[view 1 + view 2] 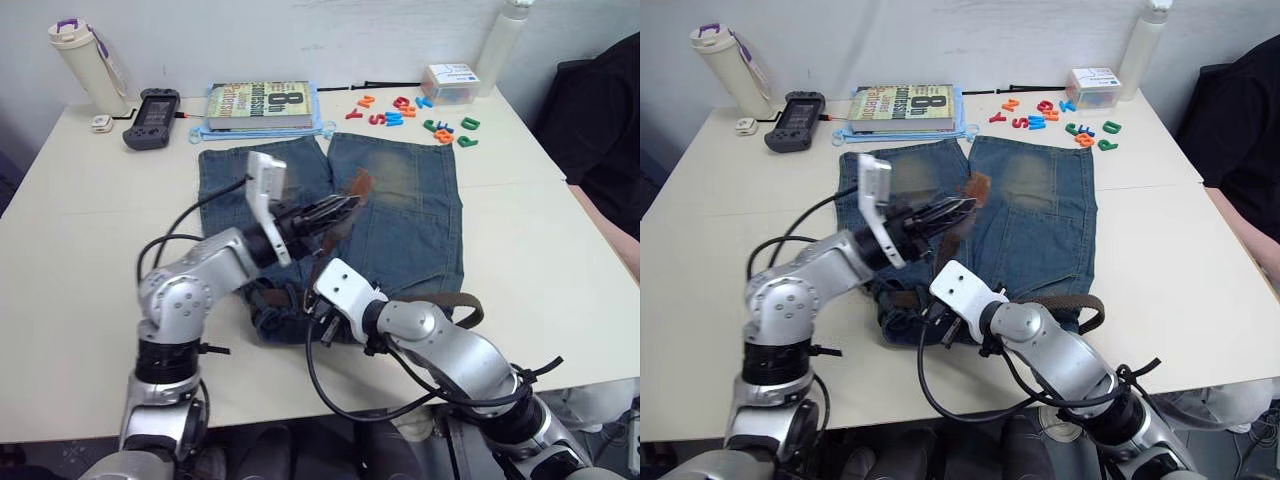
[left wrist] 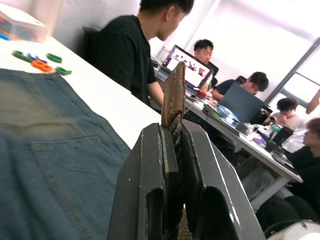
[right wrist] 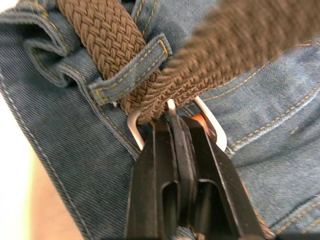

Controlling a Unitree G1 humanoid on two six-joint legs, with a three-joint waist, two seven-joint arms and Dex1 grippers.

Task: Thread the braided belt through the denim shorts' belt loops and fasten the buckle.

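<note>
The denim shorts [image 1: 400, 220] lie flat on the table, waistband toward me. My left gripper [image 1: 345, 207] hovers above the shorts' middle, shut on the braided belt just below its tan tip [image 2: 173, 95], which sticks up past the fingers. My right gripper [image 3: 172, 120] is down at the waistband, shut on the silver buckle [image 3: 216, 135]. Beside it the brown braided belt [image 3: 100, 30] passes under a denim belt loop [image 3: 131, 70]. Another stretch of belt [image 1: 455, 305] curls off the waistband's right end.
Along the far edge stand a book [image 1: 260, 103], a black controller [image 1: 152, 115], coloured letters [image 1: 410, 112], a small plastic box [image 1: 450, 82] and two bottles [image 1: 85, 60]. A person in black [image 1: 600, 120] sits at the table's right side.
</note>
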